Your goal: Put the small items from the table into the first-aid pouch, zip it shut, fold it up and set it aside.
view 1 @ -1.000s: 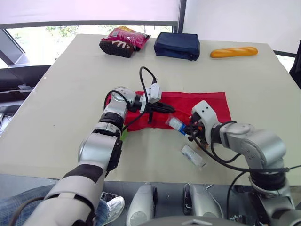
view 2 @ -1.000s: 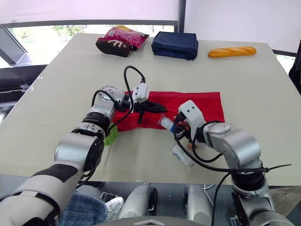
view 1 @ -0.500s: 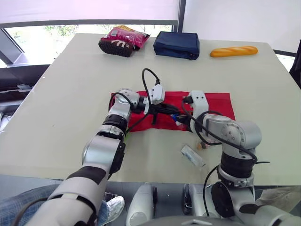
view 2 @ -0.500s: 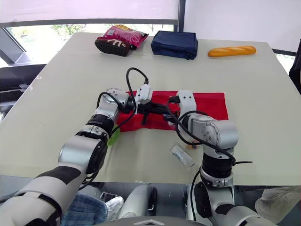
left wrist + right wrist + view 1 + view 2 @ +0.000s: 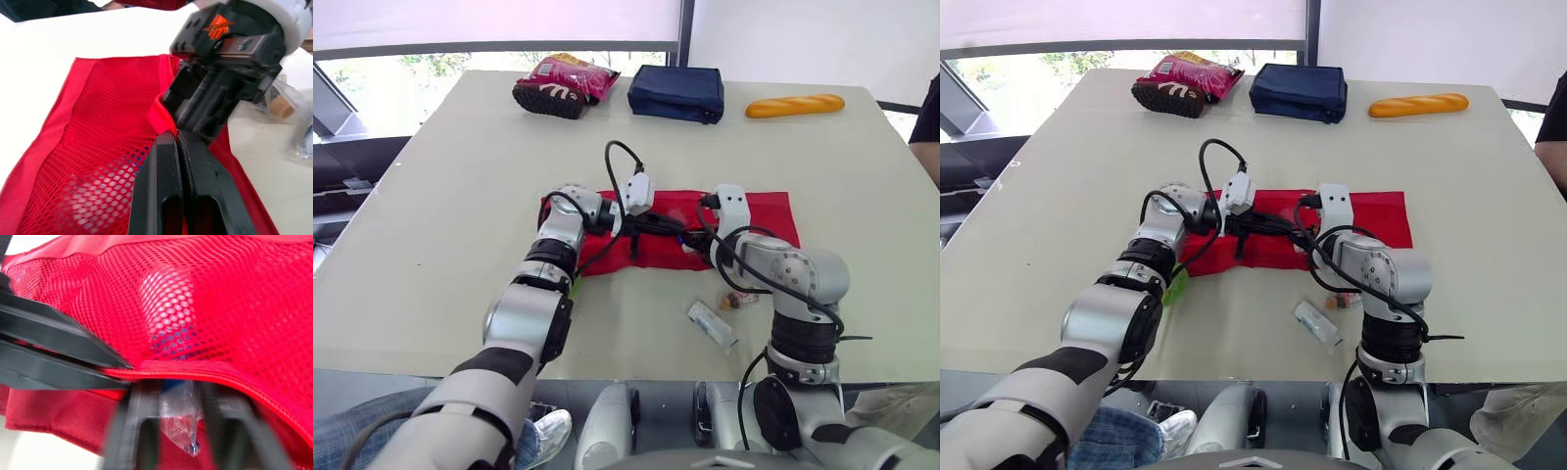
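Lip of pouch [image 5: 769,215] in clenched left end effector [image 5: 177,136]; clear packet [image 5: 179,407] between parting fingers of right end effector [image 5: 175,392].

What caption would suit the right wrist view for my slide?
Right claw releases a clear packet at the mouth of the red mesh pouch, its edge pinched by the left claw.

Within 1 s, right gripper [image 5: 171,392] swung inward to mouth of red mesh first-aid pouch [image 5: 762,210], clear plastic-wrapped small packet [image 5: 179,415] carried along, tucked under mesh lip
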`<state>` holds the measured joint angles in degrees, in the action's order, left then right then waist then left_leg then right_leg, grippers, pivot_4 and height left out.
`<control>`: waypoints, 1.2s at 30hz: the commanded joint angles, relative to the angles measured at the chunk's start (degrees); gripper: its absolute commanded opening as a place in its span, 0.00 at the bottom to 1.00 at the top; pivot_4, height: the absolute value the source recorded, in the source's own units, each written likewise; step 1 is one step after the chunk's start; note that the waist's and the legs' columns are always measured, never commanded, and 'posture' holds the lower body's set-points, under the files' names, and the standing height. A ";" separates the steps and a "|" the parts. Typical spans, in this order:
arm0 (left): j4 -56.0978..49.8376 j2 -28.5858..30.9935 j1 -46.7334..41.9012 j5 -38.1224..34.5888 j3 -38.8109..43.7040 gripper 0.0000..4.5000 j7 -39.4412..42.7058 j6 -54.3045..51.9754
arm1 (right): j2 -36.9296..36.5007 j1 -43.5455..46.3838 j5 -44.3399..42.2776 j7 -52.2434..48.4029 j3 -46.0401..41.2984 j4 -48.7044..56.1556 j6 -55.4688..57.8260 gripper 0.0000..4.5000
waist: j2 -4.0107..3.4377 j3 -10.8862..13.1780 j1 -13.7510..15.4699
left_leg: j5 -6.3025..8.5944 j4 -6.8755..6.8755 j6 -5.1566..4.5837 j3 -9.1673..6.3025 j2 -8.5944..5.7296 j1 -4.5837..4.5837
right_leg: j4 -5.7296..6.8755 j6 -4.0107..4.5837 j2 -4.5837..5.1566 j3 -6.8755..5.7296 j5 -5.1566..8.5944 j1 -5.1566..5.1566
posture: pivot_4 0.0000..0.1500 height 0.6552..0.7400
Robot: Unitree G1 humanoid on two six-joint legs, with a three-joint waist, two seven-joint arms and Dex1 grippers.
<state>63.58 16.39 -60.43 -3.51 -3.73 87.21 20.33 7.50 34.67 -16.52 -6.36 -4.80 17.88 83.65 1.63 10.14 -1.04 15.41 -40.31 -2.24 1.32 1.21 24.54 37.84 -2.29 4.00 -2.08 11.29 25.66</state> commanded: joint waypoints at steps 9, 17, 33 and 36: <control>-0.87 -0.79 -0.58 -0.45 -0.37 0.00 -0.60 -0.09 | -19.00 -3.91 -10.84 -15.89 9.80 14.84 -4.40 0.61 | -0.02 0.01 0.11 | 0.00 0.00 0.00 -0.17 -0.11 0.13 | -0.06 -0.01 -0.02 0.01 0.01 0.00 | 1.00 0.72; -0.55 -1.01 -0.46 -0.33 -0.51 0.00 -1.05 0.16 | -32.37 -6.54 -8.22 -24.37 17.76 14.95 -20.76 0.15 | -0.02 0.02 0.12 | 0.00 -0.01 0.00 -0.15 -0.09 0.12 | -0.07 -0.03 -0.03 0.01 0.02 -0.01 | 1.00 0.72; -0.82 -1.06 -0.14 -0.48 -0.42 0.00 -1.46 0.22 | -29.99 -4.87 5.78 -27.28 29.08 -5.16 -46.72 0.01 | -0.02 0.02 0.26 | -0.01 -0.08 0.00 -0.13 -0.08 0.12 | -0.05 -0.03 -0.05 0.01 0.02 -0.01 | 1.00 0.72; -1.00 -1.05 0.09 -0.49 -0.48 0.00 -1.34 0.20 | -28.11 -3.05 10.36 -23.33 27.99 -10.71 -51.30 0.01 | -0.02 0.02 0.26 | -0.01 -0.08 0.00 -0.11 -0.10 0.13 | -0.06 -0.03 -0.03 0.03 0.01 -0.01 | 1.00 0.72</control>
<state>63.70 15.33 -60.30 -3.50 -4.56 85.88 20.26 -21.63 29.24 -9.99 -32.94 24.80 9.92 37.36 1.60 10.16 -0.79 15.41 -40.40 -2.24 1.21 1.11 24.67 37.78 -2.31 3.98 -2.05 11.30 25.65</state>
